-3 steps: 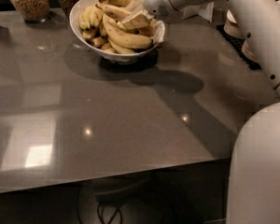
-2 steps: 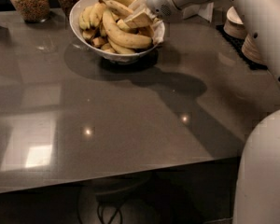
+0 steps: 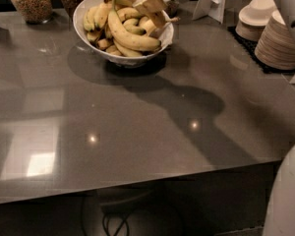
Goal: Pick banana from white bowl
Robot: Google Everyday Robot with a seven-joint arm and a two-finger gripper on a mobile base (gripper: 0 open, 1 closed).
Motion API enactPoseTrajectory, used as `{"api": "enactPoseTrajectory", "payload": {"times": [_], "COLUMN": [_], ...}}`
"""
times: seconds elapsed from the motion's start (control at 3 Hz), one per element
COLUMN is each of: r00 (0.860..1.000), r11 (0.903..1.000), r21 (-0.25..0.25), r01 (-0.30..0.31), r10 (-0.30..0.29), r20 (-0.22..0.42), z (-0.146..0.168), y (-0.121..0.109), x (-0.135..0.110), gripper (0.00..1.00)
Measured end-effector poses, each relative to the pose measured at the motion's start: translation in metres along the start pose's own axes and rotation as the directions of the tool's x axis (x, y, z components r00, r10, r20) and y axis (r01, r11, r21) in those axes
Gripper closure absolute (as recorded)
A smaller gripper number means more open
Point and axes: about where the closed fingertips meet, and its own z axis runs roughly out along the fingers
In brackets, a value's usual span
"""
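Cables (image 3: 108, 222) hang in the dark under the near edge. Above them the grey table (image 3: 137, 146) gleams with two lamp spots and one broad shadow. Farther back the white bowl (image 3: 83, 21) sits heaped with bananas (image 3: 130, 38) — the gripper (image 3: 151, 6) stands higher over its right rim than a second ago, so the lift out looks begun. It looks clamped on a banana. Behind stand jars (image 3: 30, 1) and, far right, stacked plates (image 3: 278, 45).
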Motion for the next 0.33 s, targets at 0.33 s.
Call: {"api": "enactPoseTrajectory", "payload": {"times": [0.33], "r00": [1.000], "r11": [0.9989], "r21": [-0.040], "r01": [-0.023], "r10": [0.023], "r20": [0.002], "z": [-0.0265], "y": [0.0119], "x": [-0.0100], "gripper": [1.00]}}
